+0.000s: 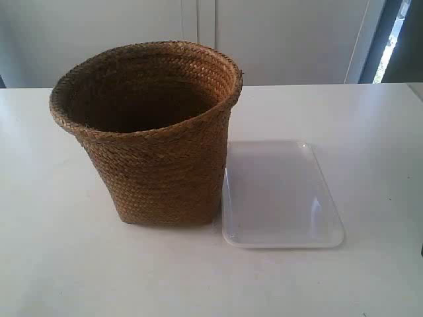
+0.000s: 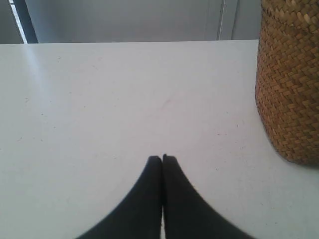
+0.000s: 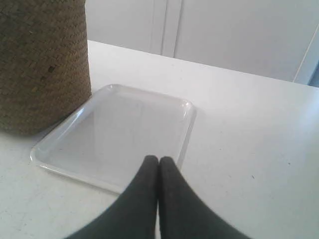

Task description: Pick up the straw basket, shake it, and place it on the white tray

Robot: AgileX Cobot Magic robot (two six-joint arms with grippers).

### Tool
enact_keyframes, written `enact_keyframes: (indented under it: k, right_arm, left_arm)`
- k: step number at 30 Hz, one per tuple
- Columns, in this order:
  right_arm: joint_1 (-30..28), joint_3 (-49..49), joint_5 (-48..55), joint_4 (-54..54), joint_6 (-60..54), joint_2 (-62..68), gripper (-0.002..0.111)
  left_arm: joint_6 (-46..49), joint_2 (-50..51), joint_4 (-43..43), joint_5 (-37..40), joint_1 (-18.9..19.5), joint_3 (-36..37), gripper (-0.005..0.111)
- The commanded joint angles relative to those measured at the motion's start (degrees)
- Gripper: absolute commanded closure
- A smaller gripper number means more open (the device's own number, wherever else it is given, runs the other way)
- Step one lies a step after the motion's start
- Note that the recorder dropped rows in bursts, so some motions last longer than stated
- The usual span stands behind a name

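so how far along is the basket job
Nothing looks done: the straw basket stands on the table beside the white tray, not on it. Nothing is in hand; the left gripper and right gripper are shut and empty. Lifting, shaking and placing remain.

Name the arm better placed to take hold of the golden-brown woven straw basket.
Probably the left. The left pincer, shut, has only bare white table between it and the golden-brown woven straw basket. The right pincer, also shut, has the glossy white rectangular tray before it, which it would have to skirt.
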Motion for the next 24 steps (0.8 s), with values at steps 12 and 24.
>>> enact_keyframes:
  k: [12,24]
  right_arm:
    - [-0.4,0.1,-0.8,-0.1,0.1,-0.4,0.108]
    - [-0.4,0.1,-0.8,-1.9,-1.1,-0.4,0.108]
  left_arm:
    - [-0.2,0.2,-0.3,0.1,-0.4,0.2,0.107]
    - [-0.2,0.2,-0.3,0.1,-0.4,0.2,0.107]
